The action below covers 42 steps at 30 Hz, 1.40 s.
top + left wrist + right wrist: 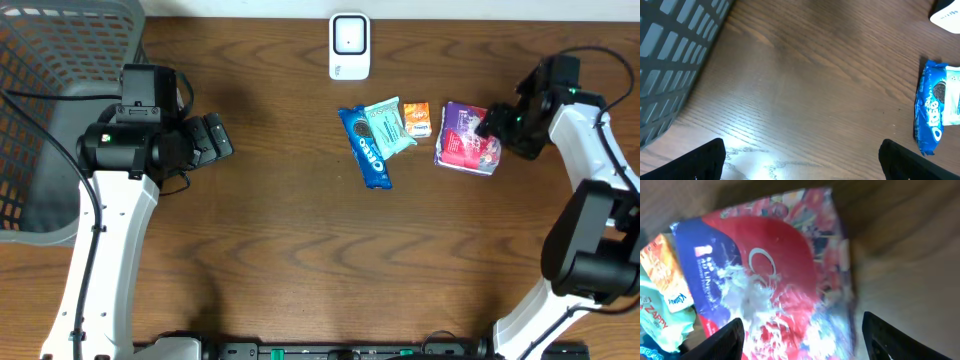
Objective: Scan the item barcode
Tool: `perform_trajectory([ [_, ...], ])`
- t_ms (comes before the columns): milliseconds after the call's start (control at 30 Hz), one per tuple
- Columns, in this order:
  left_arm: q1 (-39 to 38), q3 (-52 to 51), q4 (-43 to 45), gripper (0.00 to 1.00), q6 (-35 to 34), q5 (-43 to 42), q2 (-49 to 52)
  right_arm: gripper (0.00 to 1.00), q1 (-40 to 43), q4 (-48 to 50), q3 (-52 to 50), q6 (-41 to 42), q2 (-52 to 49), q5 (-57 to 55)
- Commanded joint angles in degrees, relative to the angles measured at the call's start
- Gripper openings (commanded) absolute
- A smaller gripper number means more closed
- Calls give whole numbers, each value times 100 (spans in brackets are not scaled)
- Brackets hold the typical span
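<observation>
Since nothing is lifted toward the scanner yet, this looks like the start of a pick. At the upper left of the overhead view a grey basket sits at the edge of the bench. It is probably where scanned goods go, and no goods show in the part of it that is in view. Just right of it the left hand hangs over bare wood, its fingers spread wide with nothing between them. I judge it is parked out of the way while the other arm works.

At top centre stands the white scanner, well apart from both hands. Below it, right of centre, four packs lie in a loose row. From the left they are a blue biscuit pack, a teal pack overlapping its upper end, a small orange packet, and a red and purple packet.

That last one looks to be the item chosen for scanning. The right hand is down at its right edge, and the wrist view shows its fingers apart, one on each side of the packet and not squeezing it. The packet lies flat on the bench. No barcode shows on its upper face, so it may need turning before the scanner can read it.
</observation>
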State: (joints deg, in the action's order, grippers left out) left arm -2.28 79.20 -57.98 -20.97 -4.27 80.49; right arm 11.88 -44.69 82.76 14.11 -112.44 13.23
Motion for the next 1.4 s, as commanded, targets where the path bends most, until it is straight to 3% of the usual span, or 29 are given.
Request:
perform_trajectory([
  [0,13,31,-7,98,-11,70,22,70,68,201,-184,-153,-188,682],
  [100,13,31,-7,98,-11,70,22,55,55,407,-330,-149,-308,680],
  [233,13,31,-7,98,-11,70,22,4,55,511,-457,-149,-396,695],
  [267,13,31,-7,98,-11,70,22,1,55,501,-461,-151,-396,776],
  [500,13,31,-7,98,-11,70,22,1,44,1209,-439,-35,-315,3381],
  [600,13,31,-7,98,-11,70,22,1,28,1674,-433,734,-129,3622],
  [700,13,31,-7,98,-11,70,22,1,-20,2006,-400,992,181,3547],
  [1033,13,31,-7,98,-11,70,22,1,-817,3121,-396,1880,1458,1360],
  [1367,13,31,-7,98,-11,70,22,2,-2614,4811,-280,1947,905,-1497],
])
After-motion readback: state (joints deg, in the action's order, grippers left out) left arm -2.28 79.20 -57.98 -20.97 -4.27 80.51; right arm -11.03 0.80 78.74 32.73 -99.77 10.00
